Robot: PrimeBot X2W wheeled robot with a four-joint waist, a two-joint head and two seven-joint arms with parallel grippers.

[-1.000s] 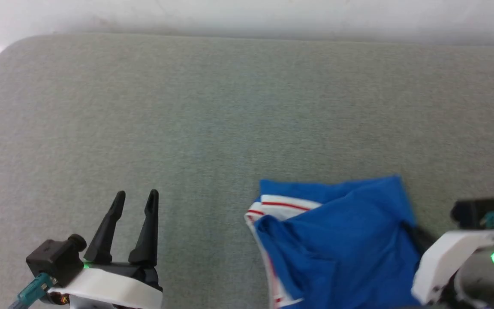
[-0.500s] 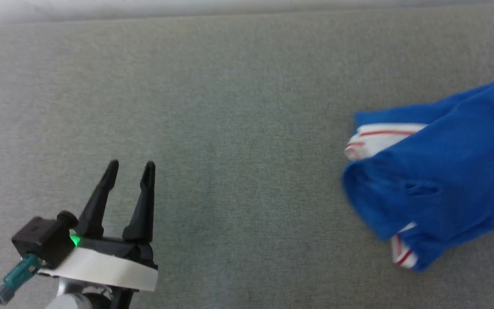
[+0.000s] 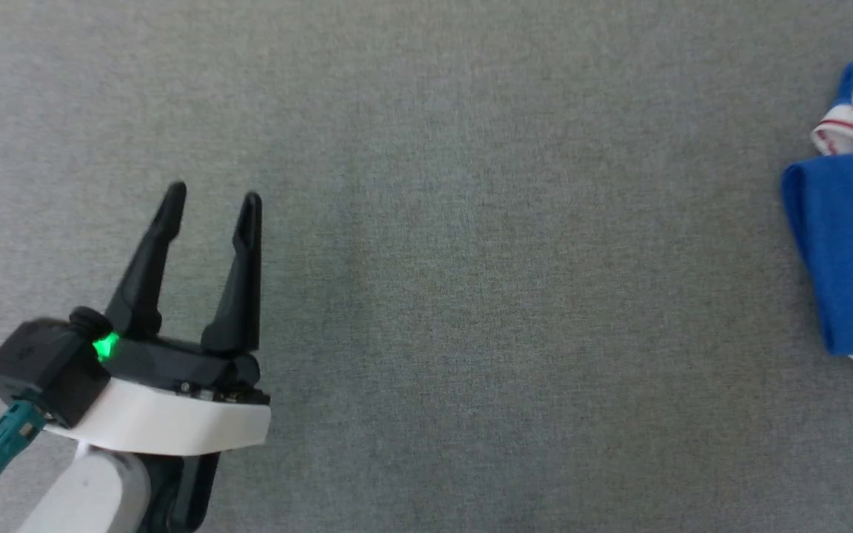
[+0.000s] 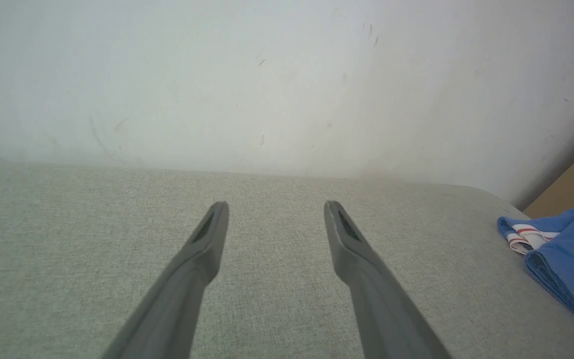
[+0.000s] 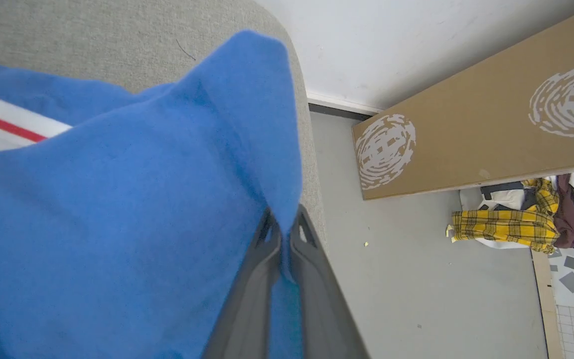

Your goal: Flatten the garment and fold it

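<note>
Up close at the right wrist we see right fingers (image 5: 254, 289) pinching the shirt (image 5: 117, 199); from the head, left fingers (image 3: 238, 281) spread wide, empty

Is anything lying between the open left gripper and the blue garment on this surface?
Nothing visible does. Bare grey fabric surface runs from the left gripper, whose jaws are open, across to the garment at the head view's right edge. The right gripper is shut on a blue fold of it.
</note>
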